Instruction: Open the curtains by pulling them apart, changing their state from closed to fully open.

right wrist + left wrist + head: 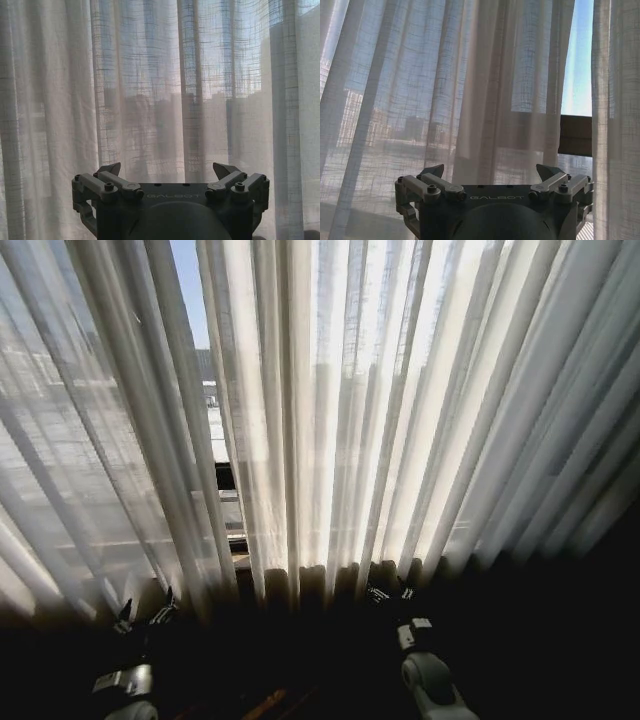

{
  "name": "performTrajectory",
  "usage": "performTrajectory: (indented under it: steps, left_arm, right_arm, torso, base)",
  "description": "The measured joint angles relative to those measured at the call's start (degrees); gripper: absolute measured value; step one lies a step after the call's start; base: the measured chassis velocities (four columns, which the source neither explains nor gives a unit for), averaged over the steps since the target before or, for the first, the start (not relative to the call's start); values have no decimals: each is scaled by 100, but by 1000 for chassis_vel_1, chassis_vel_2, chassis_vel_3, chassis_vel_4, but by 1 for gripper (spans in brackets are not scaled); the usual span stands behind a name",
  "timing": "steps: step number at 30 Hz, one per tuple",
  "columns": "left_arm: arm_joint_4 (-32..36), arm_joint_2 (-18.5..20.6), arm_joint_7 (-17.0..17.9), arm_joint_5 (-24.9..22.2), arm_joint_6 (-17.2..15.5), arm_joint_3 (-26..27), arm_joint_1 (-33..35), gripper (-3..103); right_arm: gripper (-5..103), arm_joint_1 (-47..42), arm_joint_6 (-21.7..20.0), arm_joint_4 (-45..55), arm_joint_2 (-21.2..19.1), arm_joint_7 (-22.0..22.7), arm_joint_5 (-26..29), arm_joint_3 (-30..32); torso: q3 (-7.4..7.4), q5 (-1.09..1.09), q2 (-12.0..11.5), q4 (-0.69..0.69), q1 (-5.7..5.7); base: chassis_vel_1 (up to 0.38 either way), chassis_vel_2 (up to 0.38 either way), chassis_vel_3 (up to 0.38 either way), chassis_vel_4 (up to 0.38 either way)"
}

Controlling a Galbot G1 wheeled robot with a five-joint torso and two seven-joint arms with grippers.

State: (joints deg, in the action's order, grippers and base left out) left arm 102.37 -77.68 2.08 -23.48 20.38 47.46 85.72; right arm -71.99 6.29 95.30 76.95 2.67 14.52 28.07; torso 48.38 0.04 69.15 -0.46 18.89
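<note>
Two sheer white-cream curtains hang before me: a left panel (110, 440) and a wider right panel (400, 420), with a narrow gap between them. Sky shows through that gap. My left gripper (145, 612) is low at the left, open, just short of the left panel's hem. In the left wrist view the same gripper (492, 172) faces the pleated fabric (445, 90) with nothing between its fingers. My right gripper (388, 592) is low at the right, open, at the foot of the right panel. The right wrist view has that gripper (170, 170) facing the cloth (165, 85) without holding it.
A dark window frame bar (226, 477) crosses the gap between the panels, and it appears again as a bar (576, 135) in the left wrist view. City buildings show faintly through the fabric. The floor below the hems lies in deep shadow.
</note>
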Motion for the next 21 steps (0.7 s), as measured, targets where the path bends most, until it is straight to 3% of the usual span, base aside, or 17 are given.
performTrajectory:
  steps: [10, 13, 21]
  left_arm:
    - [0, 0, 0, 0, 0, 0, -2, 100]
    - [0, 0, 0, 0, 0, -1, -2, 100]
    - [0, 0, 0, 0, 0, 3, 4, 100]
  right_arm:
    - [100, 323, 275, -402, -79, 154, -244, -33]
    - [100, 625, 254, -643, -153, 418, -311, -244]
    - [100, 1372, 393, -1379, -140, 572, -202, -856]
  torso:
    - [2, -6, -2, -1, 6]
    - [2, -5, -2, -1, 5]
    - [-4, -6, 6, 1, -12]
  base:
    - [-250, 292, 227, -312]
    - [-66, 76, 61, -35]
    - [19, -29, -27, 36]
